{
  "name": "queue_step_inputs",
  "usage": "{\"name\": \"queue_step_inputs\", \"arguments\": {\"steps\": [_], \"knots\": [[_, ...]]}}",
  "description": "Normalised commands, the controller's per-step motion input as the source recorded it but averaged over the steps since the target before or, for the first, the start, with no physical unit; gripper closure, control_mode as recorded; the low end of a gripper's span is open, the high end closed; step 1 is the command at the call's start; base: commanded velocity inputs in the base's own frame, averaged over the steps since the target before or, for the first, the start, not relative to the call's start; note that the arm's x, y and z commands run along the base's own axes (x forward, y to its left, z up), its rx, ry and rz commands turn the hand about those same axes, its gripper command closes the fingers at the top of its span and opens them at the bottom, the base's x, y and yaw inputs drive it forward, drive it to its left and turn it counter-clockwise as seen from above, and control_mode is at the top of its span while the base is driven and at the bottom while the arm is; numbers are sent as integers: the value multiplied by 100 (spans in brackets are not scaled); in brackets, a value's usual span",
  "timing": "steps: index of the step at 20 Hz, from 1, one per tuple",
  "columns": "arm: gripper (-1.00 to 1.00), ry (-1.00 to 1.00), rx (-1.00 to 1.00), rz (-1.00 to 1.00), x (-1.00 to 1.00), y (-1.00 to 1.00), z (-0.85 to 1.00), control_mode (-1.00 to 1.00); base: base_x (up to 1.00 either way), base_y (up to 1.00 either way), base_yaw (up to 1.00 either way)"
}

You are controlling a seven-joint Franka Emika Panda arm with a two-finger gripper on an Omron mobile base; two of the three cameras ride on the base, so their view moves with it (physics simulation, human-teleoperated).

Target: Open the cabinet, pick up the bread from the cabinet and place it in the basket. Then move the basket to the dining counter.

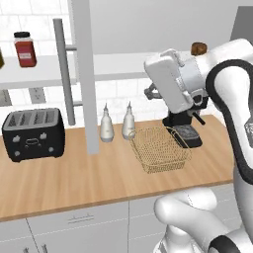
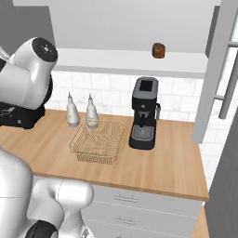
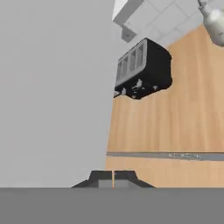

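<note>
- No brand name or legible writing appears on any item; the jar [image 1: 24, 49] at the upper left of the left base view carries a label area, but you cannot read it.
- That jar has a black lid and dark red contents, and stands on the white inner shelf [image 1: 44, 69] of the cabinet [image 1: 84, 74].
- Note the cabinet doors stand open: one light-grey door hangs edge-on at centre left of the left base view with its long bar handle [image 1: 62, 69] beside it.
- Locate the bread [image 2: 158, 50] at upper centre of the right base view, a small dark-brown bun resting on the shelf, above the black coffee machine [image 2: 144, 114].
- Locate the basket [image 2: 98, 142] at centre of the right base view, on the wood worktop [image 2: 153, 167] just left of the coffee machine; you see nothing inside its wire mesh.
- Two pale bottles [image 2: 81, 110] stand just behind the basket; their contents cannot be determined.
- A black toaster [image 1: 33, 133] sits at the left of the left base view; its slots look empty.
- Check the gripper [image 3: 113, 180] at the bottom of the hand view: its two dark tips are pressed together with nothing between them, next to a flat grey door face.
</note>
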Motion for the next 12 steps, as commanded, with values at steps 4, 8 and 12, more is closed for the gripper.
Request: {"name": "queue_step_inputs", "arguments": {"steps": [4,8,12], "knots": [[100,-20,-51,-23,16,-88,-42,-100,0,0,0],[100,-23,-49,-20,2,-74,-29,-100,0,0,0],[-100,-21,-46,-14,0,-58,-14,-100,0,0,0]]}}
